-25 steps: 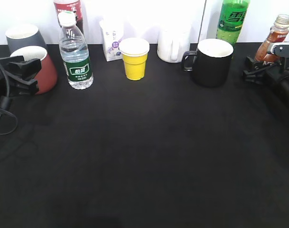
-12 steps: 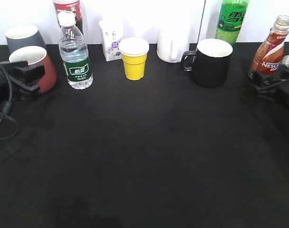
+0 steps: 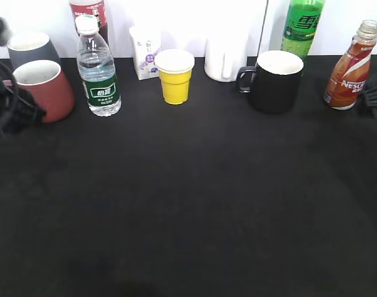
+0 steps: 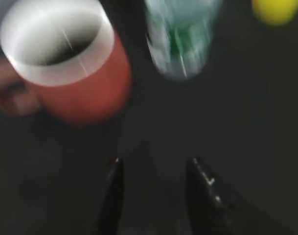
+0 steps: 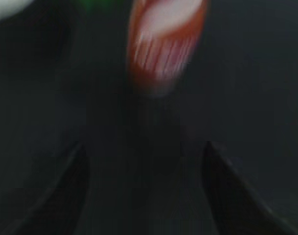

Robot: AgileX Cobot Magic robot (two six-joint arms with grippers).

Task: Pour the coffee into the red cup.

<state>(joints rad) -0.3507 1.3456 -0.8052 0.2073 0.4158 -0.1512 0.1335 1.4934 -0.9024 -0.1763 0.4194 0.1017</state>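
The coffee bottle [image 3: 350,67] stands upright at the back right of the black table, with its red-white-orange label; the blurred right wrist view shows it [image 5: 166,41] ahead of my open, empty right gripper [image 5: 144,152]. The red cup [image 3: 44,88] sits at the back left, dark liquid inside it in the left wrist view [image 4: 65,63]. My left gripper [image 4: 156,164] is open and empty, pulled back a little from the cup. In the exterior view both arms show only as dark shapes at the left and right edges.
Along the back stand a grey mug [image 3: 28,48], a water bottle with green label [image 3: 98,69], a small carton [image 3: 145,51], a yellow cup [image 3: 175,75], a white mug [image 3: 226,59], a black mug [image 3: 275,80] and a green soda bottle [image 3: 303,25].
Both grippers have drawn back toward the table's side edges. The right one let go of the coffee bottle, which now stands upright. The left one moved away from the red cup.
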